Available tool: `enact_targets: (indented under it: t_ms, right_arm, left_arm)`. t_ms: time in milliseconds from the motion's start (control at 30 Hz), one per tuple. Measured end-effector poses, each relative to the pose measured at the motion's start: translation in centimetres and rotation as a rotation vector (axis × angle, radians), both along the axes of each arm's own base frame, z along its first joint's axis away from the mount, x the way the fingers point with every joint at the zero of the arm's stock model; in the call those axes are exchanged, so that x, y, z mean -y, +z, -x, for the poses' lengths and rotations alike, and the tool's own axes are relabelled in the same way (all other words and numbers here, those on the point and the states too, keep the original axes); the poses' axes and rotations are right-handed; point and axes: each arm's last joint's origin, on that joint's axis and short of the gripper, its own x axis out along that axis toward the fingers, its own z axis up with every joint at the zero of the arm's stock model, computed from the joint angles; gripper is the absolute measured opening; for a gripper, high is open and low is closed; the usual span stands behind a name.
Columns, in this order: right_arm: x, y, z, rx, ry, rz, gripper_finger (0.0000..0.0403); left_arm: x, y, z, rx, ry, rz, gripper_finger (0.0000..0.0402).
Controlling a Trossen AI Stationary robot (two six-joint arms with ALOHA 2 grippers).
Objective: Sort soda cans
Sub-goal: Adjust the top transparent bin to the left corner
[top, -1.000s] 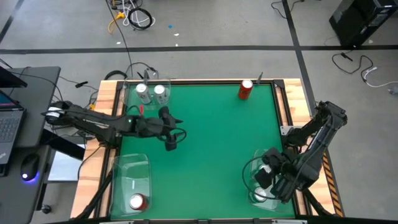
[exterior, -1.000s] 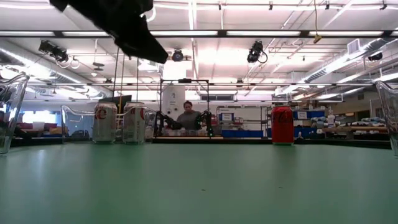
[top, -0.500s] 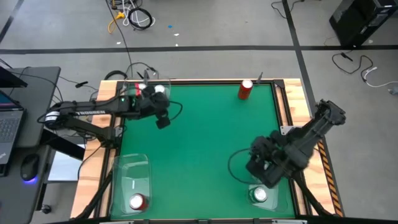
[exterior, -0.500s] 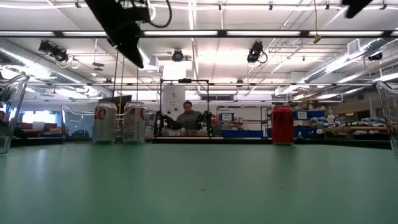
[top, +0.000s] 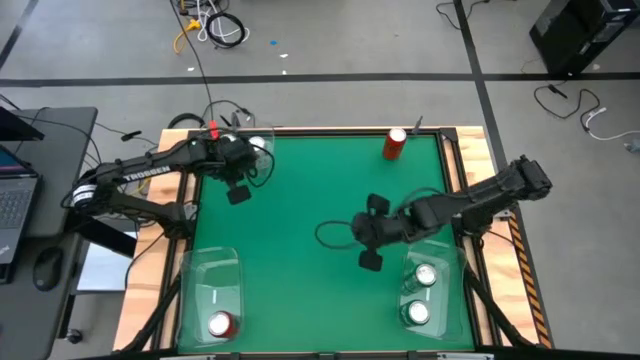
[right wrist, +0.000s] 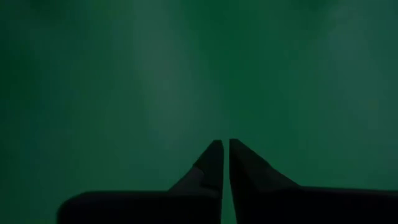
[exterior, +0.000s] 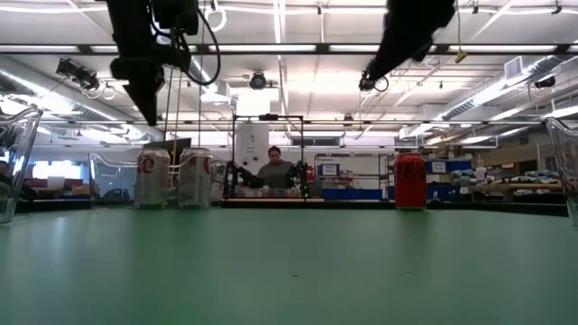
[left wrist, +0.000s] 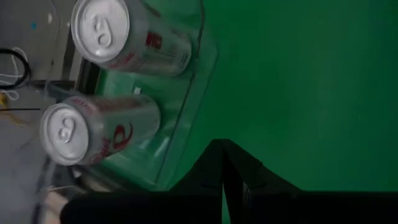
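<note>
A red soda can (top: 394, 144) (exterior: 410, 181) stands upright on the green table near its far edge, to the right. Two silver cans (left wrist: 124, 37) (left wrist: 93, 127) (exterior: 152, 178) stand in the clear bin (top: 212, 140) at the far left. My left gripper (top: 238, 192) (left wrist: 222, 147) hangs shut beside that bin, above the table, touching nothing. Two green cans (top: 425, 275) (top: 417, 313) stand in the near-right bin (top: 450, 262). Another red can (top: 220, 323) stands in the near-left bin (top: 205, 270). My right gripper (top: 368, 238) (right wrist: 224, 143) hangs shut over the table's middle right, pointing down.
The middle of the green table (top: 310, 190) lies bare between the two arms. Wooden rails (top: 170, 160) run along the table's sides. A laptop (top: 15, 190) and a mouse (top: 47, 268) sit on a side desk to the left. A person (exterior: 271, 170) sits far behind the table.
My left gripper has gone from the table's middle left toward the far and left edges, ending beside the far-left bin. My right gripper has gone from above the near-right bin toward the table's middle. A second green can now shows in that bin.
</note>
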Motion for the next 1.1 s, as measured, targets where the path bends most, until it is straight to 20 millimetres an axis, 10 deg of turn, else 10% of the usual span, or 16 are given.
enact_targets:
  t_ms: [700,1100]
  right_arm:
    - [3.9,-2.5,-1.1,0.028,0.209,-0.014,0.0053]
    - [4.7,-2.6,-1.2,0.019,0.26,0.039,0.006]
  left_arm:
    - [-2.5,-1.3,0.5,-0.11,-0.132,-0.014,0.0171]
    - [-5.6,-4.4,-0.5,-0.19,-0.128,0.034,0.0178]
